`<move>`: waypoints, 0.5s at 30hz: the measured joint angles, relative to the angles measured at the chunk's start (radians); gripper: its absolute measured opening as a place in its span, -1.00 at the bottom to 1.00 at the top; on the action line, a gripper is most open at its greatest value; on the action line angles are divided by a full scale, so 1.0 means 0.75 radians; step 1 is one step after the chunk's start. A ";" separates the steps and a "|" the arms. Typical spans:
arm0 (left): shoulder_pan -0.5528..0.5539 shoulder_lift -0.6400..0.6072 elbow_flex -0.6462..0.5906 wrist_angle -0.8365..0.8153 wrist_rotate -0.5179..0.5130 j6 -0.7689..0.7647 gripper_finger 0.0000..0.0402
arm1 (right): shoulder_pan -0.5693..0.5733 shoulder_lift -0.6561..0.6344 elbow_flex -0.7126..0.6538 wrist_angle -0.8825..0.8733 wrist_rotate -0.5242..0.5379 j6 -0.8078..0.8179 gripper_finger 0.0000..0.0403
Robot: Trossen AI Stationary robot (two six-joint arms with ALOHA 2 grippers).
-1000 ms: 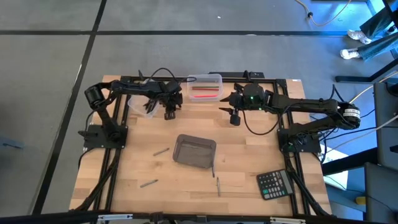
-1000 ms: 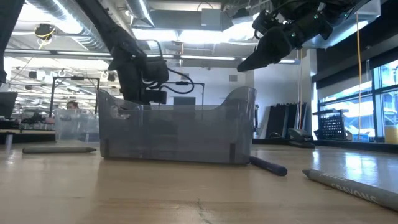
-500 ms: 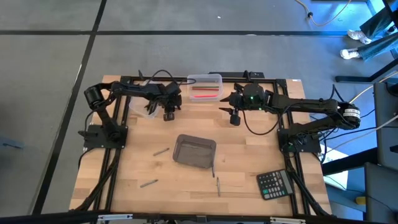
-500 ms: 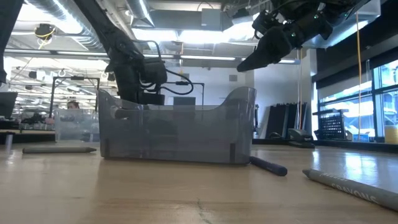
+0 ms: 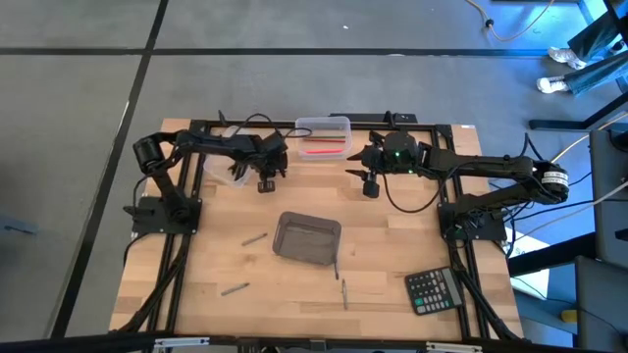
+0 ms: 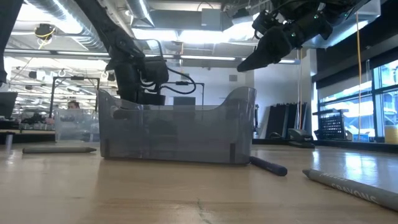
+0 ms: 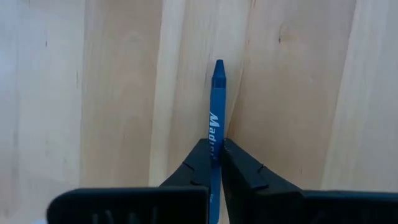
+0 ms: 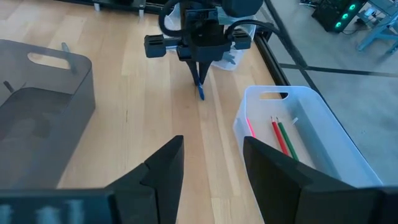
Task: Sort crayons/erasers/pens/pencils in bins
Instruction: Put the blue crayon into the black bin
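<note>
The left hand (image 7: 216, 163) has just clenched on a blue crayon (image 7: 216, 106) beside the clear bin (image 8: 314, 134); it's ready to lift. The right hand (image 8: 211, 165) waits released.

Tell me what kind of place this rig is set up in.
Probably an open lab or workshop: exposed ceiling ducts and strip lights overhead, more benches and racks across the room, and a wooden table standing on a bare grey floor.
</note>
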 joint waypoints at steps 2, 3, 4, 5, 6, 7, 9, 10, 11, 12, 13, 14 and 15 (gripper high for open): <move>-0.027 0.006 0.023 -0.018 -0.051 -0.029 -0.96 | 0.000 0.000 0.000 0.000 0.000 0.000 -0.15; -0.042 0.010 0.040 -0.026 -0.075 -0.044 -0.95 | 0.000 0.000 0.000 0.000 0.000 0.000 -0.15; -0.057 0.011 0.063 -0.035 -0.103 -0.061 -0.94 | 0.000 0.000 0.000 0.000 0.000 0.000 -0.15; -0.070 0.009 0.088 -0.050 -0.126 -0.069 -0.93 | 0.000 0.000 0.000 0.000 0.000 0.000 -0.15; -0.084 0.008 0.114 -0.064 -0.135 -0.072 -0.92 | 0.000 0.000 0.000 -0.001 0.000 0.000 -0.15; -0.098 0.008 0.140 -0.087 -0.138 -0.073 -0.91 | 0.000 0.000 0.000 -0.001 0.000 0.000 -0.15; -0.128 0.008 0.198 -0.137 -0.140 -0.088 -0.91 | 0.001 0.000 0.000 -0.001 0.000 0.000 -0.15; -0.144 0.008 0.232 -0.156 -0.142 -0.105 -0.91 | 0.001 0.000 0.000 -0.005 0.001 0.000 -0.15; -0.160 0.008 0.269 -0.181 -0.142 -0.126 -0.91 | 0.001 -0.001 0.000 -0.012 0.002 0.000 -0.15; -0.177 0.008 0.305 -0.211 -0.143 -0.153 -0.91 | 0.001 -0.001 0.000 -0.022 0.002 -0.001 -0.15; -0.196 0.007 0.347 -0.258 -0.143 -0.185 -0.92 | 0.000 -0.001 0.000 -0.037 0.003 -0.002 -0.15; -0.216 0.007 0.391 -0.307 -0.142 -0.225 -0.92 | 0.000 -0.006 0.000 -0.059 0.012 -0.009 -0.15; -0.239 0.007 0.436 -0.354 -0.142 -0.270 -0.92 | -0.001 -0.011 -0.001 -0.078 0.038 -0.029 -0.15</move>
